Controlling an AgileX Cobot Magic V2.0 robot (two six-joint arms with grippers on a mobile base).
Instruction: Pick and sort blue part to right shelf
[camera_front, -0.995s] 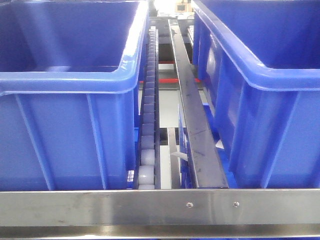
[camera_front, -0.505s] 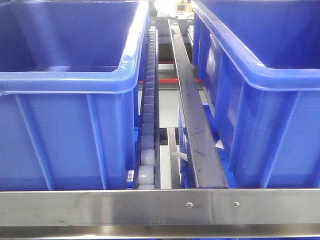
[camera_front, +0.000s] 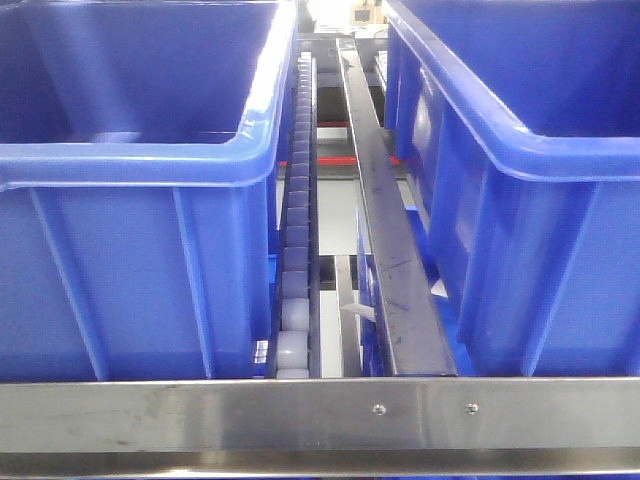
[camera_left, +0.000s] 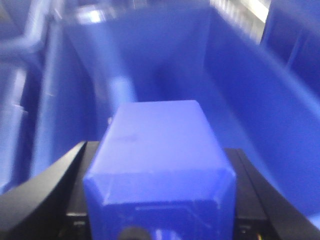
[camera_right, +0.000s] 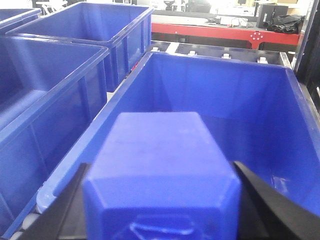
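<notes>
Low in each wrist view, left gripper shows its own blue housing, right gripper likewise, over blue crates.

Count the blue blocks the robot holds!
0. No blue block sits in the left claw, facing a blurry blue crate. No blue block sits in the right claw, facing a blue crate. More may be hidden.

Boxy blue gripper housing above open blue crate; second blue housing likewise. Right shelf: steel rail, roller track.
</notes>
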